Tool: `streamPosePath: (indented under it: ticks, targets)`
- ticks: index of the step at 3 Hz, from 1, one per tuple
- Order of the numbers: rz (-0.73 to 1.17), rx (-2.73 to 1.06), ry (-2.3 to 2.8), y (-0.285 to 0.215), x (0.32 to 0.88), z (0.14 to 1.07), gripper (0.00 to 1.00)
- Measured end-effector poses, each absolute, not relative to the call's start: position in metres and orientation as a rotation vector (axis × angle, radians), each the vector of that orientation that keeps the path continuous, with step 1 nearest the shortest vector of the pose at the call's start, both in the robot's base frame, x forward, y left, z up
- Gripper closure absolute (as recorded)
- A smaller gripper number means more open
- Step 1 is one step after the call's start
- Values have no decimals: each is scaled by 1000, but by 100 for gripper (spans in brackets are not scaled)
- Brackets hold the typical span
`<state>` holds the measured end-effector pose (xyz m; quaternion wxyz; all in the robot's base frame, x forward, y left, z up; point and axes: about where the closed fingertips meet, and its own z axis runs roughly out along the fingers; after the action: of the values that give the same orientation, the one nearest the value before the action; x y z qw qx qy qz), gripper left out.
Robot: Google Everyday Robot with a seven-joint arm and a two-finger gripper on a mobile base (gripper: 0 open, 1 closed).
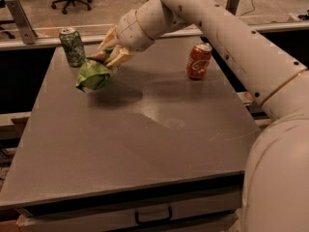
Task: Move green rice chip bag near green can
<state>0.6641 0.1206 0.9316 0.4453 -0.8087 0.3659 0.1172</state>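
Camera view: we see the gripper [110, 57] clamped on the top of the green rice chip bag [94, 76] at the far left of the desk [145, 144], just beside the green can [72, 46]. A red can [199, 61] stands well apart.

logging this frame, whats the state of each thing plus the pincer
green can: upright, back left corner
green rice chip bag: crumpled, gripped at its top, just right of the green can
red can: upright, back right
pincer: shut on the bag, over the back left of the table
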Motion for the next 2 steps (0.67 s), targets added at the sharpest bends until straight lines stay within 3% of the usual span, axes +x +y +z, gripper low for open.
streamPosePath:
  ticks: [2]
  targets:
    - [305,-1880,950,143,716,915,100]
